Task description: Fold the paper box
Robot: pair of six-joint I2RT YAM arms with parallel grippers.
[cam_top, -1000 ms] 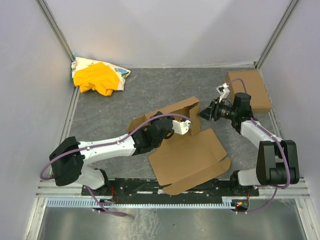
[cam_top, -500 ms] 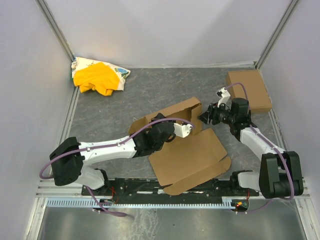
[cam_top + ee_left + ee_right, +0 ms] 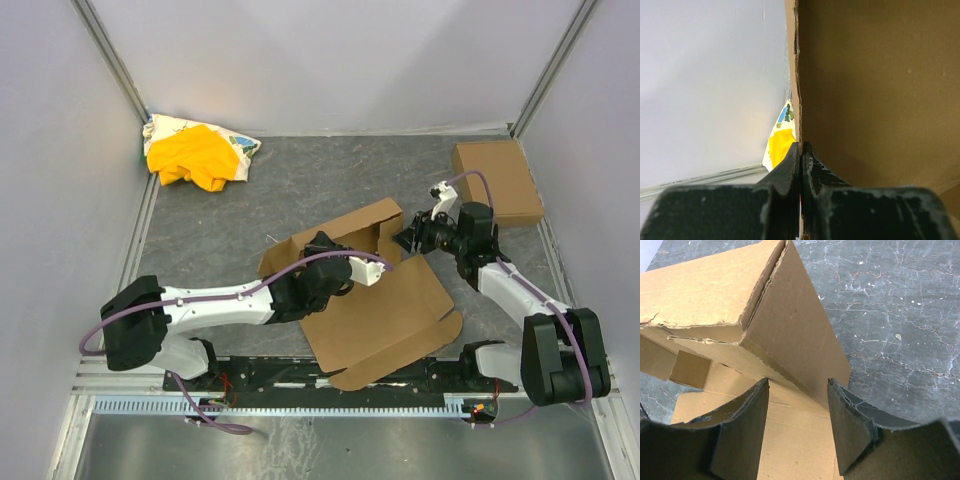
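Paper box (image 3: pixel 385 315), one: left fingers (image 3: pixel 787 170) pinch its edge, right fingers (image 3: pixel 745 430) gape apart.

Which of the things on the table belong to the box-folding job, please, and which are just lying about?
For the job:
- paper box, part flat, one flap raised

Lying about:
- small folded box, far right
- yellow cloth, far left corner
- patterned fabric under the cloth
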